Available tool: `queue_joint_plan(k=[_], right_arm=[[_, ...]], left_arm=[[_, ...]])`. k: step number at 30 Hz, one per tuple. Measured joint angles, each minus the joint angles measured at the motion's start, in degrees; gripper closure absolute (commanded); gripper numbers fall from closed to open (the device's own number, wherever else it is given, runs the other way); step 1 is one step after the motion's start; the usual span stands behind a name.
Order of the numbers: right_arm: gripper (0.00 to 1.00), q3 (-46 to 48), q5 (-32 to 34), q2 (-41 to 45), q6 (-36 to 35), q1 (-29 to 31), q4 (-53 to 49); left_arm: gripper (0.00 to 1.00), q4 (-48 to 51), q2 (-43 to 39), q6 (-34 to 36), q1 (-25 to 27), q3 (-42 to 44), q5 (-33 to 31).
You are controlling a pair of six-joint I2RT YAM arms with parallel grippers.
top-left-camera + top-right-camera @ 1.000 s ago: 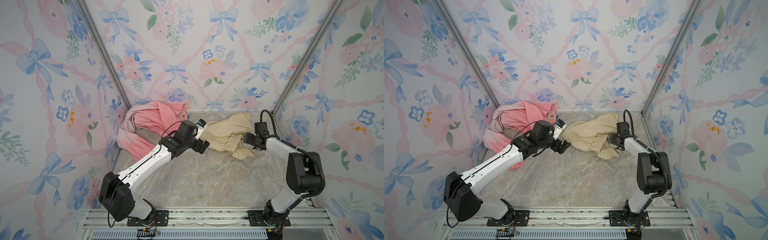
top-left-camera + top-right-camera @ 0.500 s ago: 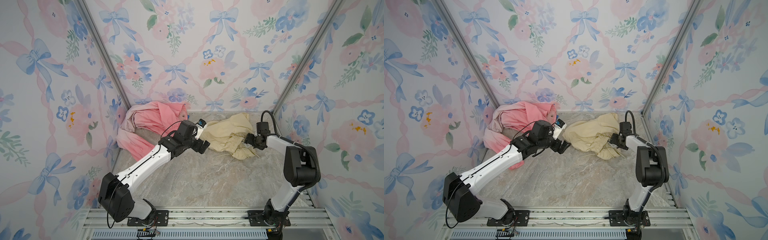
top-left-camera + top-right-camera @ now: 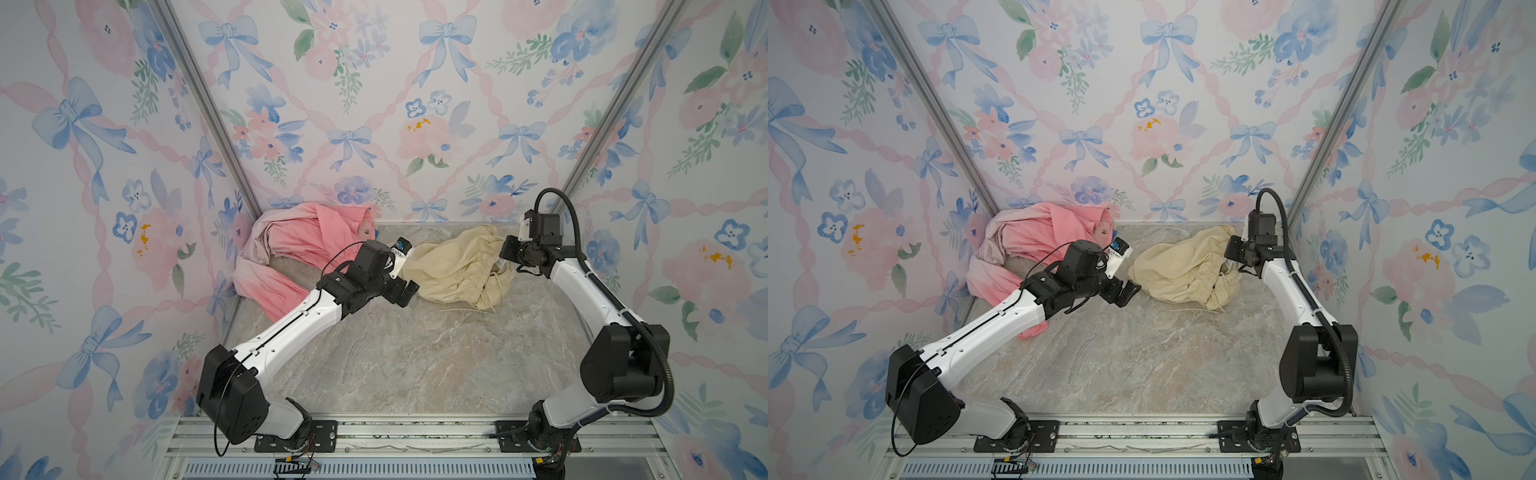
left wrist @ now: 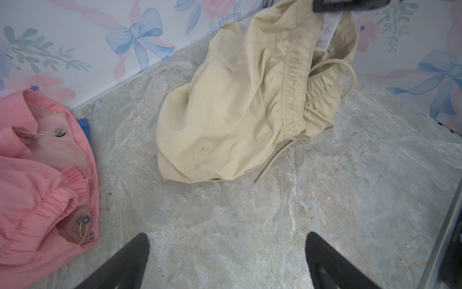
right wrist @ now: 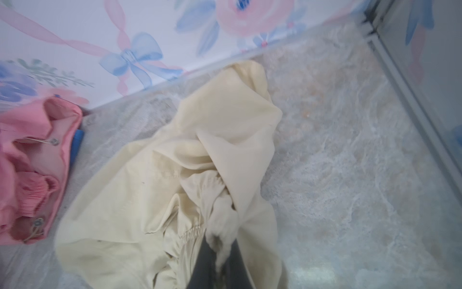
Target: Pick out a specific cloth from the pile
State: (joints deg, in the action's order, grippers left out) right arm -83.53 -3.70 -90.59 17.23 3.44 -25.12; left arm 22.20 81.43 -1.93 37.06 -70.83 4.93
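Clamped in the right jaws: a gathered fold of the cloth [image 3: 453, 270], bunched on the table [image 3: 415, 365] toward its far right corner. Trailing from it toward the front edge, a thin drawstring cord [image 3: 455, 310]. Apart from it, heaped in the far left corner, the pile [image 3: 299, 245] of pink fabric. Between the two, well above bare table, the left jaws, spread wide and holding nothing.

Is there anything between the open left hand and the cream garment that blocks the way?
Nothing visible does. Only bare marble floor lies between the left hand and the cream garment. The pink garment sits off to one side, apart from it. The right hand is shut on the cream garment's gathered hem.
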Motion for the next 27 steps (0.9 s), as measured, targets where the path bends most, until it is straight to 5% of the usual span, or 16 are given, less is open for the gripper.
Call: queue_joint_plan(k=[8,16,27], right_arm=[[1.00,-30.71,-1.25,-0.07,0.15,3.08,-8.31],[1.00,-65.40,0.59,-13.49,0.07,5.86,-18.73],[1.00,-55.10,7.52,-14.71,-3.74,5.18,-23.17]], left_arm=[[0.02,0.02,-0.07,-0.20,-1.31,0.02,0.00],[0.02,0.02,-1.03,-0.24,-2.01,0.02,0.02],[0.02,0.00,-1.03,-0.24,-2.99,0.02,0.11]])
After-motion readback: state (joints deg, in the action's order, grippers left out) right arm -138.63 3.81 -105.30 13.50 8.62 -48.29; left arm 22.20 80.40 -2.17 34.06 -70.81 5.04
